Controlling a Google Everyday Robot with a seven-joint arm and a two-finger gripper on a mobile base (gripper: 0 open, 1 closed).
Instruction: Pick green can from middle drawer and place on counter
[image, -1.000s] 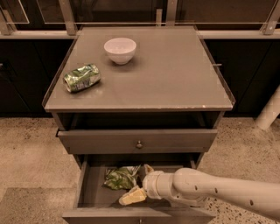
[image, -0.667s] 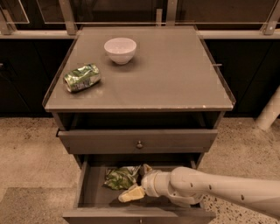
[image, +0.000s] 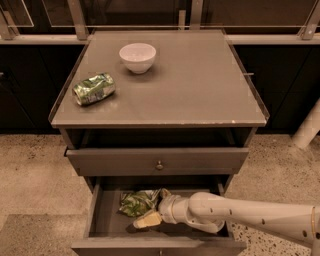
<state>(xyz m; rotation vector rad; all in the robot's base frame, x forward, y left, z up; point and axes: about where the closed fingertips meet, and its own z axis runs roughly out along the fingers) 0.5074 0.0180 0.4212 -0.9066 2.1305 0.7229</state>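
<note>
The green can (image: 136, 202), a crumpled green-and-white foil packet, lies on the floor of the open middle drawer (image: 107, 220), left of centre. My gripper (image: 154, 207) reaches into the drawer from the right, low over the floor. Its fingers are spread, one pale finger (image: 147, 220) in front of the can's right end and the other behind it. The can rests on the drawer floor. The counter (image: 200, 85) is the grey-brown cabinet top above.
A white bowl (image: 137, 57) stands at the back of the counter. Another green can (image: 94, 89) lies at its left edge. The upper drawer (image: 159, 161) with a round knob is slightly pulled out above my arm. Dark cabinets stand behind.
My gripper and arm have slid slightly left, closer around the right end of the green can. The can has not moved.
</note>
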